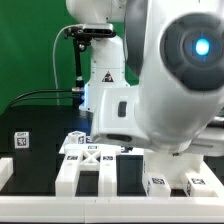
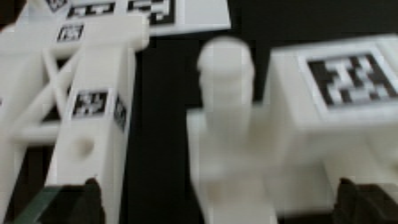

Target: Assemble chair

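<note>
You see the Panda arm (image 1: 165,70) blocking most of the exterior view, above the black table (image 1: 40,165). The chair parts (image 1: 110,165) lie loose at the table's front. There's a cross-braced frame (image 1: 90,155) in the middle, two tagged blocks (image 1: 175,182) to the exterior view's right, and a small tagged piece (image 1: 22,140) well apart on the exterior view's left. In the wrist view, the gripper (image 2: 217,200) is spread wide, pinching nothing. Its dark fingertips (image 2: 71,200) straddle a tagged block with a rounded peg (image 2: 222,70), and the frame is just beside it.
</note>
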Robot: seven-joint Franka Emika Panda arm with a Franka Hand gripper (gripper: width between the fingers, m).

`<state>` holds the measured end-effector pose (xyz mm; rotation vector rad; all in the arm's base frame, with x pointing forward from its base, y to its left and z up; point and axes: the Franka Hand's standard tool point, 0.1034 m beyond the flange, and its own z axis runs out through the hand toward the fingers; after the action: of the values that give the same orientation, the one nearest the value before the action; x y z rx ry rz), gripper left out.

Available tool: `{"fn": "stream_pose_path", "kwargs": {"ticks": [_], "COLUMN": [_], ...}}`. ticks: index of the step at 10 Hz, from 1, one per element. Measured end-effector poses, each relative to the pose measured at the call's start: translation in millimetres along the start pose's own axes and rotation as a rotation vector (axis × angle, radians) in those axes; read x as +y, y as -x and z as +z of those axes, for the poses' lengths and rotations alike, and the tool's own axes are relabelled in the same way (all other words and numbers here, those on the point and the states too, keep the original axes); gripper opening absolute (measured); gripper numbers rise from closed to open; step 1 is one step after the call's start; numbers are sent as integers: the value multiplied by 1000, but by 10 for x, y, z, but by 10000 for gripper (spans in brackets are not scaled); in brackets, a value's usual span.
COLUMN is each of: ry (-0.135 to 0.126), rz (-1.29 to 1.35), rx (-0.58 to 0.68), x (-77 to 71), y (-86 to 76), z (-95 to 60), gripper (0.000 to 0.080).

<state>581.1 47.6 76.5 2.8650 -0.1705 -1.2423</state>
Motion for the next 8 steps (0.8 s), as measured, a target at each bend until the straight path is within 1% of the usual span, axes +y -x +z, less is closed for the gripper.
{"fn": "stream_pose_path", "kwargs": {"ticks": [1, 2, 3, 4, 5, 6, 7, 8], "ry": [-14, -33, -45, -55, -67, -77, -84, -97], "rz": [-26, -30, -47, -72, -78, -62, -38, 5], "rx": [102, 189, 208, 310, 389, 440, 545, 601], "x": [6, 52, 165, 295, 436, 585, 633, 576], "y": [-40, 55, 215, 232, 354, 435, 386, 402], "z": [-186, -270, -241, -279, -220, -235, -243, -208], "gripper": [649, 649, 649, 649, 649, 649, 649, 649]}}
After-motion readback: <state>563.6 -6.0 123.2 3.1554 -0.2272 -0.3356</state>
